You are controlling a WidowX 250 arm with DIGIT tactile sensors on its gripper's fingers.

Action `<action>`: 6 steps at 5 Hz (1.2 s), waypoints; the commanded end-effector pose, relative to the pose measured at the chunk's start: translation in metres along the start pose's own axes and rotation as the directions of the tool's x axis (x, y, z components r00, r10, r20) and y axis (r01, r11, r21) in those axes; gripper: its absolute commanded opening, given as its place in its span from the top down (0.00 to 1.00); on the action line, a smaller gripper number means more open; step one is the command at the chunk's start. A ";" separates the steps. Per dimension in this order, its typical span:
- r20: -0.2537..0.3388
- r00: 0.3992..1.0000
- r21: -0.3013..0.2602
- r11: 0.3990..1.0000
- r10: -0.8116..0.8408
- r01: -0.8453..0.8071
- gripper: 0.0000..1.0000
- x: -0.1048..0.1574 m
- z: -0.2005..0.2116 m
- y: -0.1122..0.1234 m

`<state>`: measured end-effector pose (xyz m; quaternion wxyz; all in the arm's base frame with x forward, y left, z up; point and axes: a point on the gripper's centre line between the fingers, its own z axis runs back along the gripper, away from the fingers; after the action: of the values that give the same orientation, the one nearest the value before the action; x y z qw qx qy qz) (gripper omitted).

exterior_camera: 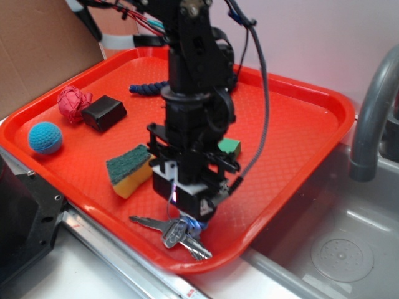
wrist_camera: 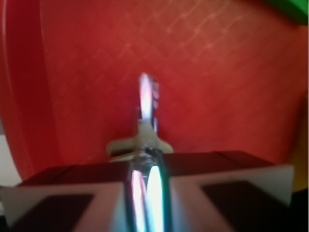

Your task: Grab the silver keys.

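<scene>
The silver keys (exterior_camera: pixel 177 232) lie on the red tray (exterior_camera: pixel 299 124), low in the middle of the exterior view, close to the tray's near edge. They sit fanned out. One key points to the left and the others point down and to the right.

The claw (exterior_camera: pixel 187 215) is right on top of the keys, pointing down at a slight tilt. Its tips meet the bunch where the keys join. A thin wire loop goes up from the keys into the claw.

In the wrist view the two fingers (wrist_camera: pixel 72 193) are pressed close together, with only a thin gap left. Shiny metal fills that gap. A key (wrist_camera: pixel 147 99) sticks out past the fingers, over the red tray. So the claw is nearly closed and squeezes the keys. The wrist view is blurry, so I cannot tell which part of the bunch it has.

Just to the left of the claw is a green and yellow sponge (exterior_camera: pixel 129 170). A small green block (exterior_camera: pixel 230 147) peeks out to the right of the arm. At the left of the tray are a blue ball (exterior_camera: pixel 45 137), a pink crumpled thing (exterior_camera: pixel 73 103) and a black box (exterior_camera: pixel 104 113). A grey sink (exterior_camera: pixel 336 249) is at the lower right.
</scene>
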<state>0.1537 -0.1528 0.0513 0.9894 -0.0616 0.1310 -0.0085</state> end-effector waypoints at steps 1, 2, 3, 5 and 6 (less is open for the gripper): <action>0.211 0.975 0.060 0.997 -0.068 0.056 1.00 -0.013 0.067 0.018; 0.374 0.912 0.134 0.983 -0.166 0.124 1.00 -0.028 0.113 0.049; 0.494 0.862 0.165 0.986 -0.115 0.037 1.00 -0.044 0.160 0.091; 0.495 0.868 0.123 0.992 -0.036 -0.029 1.00 -0.034 0.189 0.145; 0.459 0.888 0.054 0.998 0.000 -0.028 1.00 -0.023 0.190 0.152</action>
<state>0.1853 0.0202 0.2058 0.9963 -0.0348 -0.0780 0.0096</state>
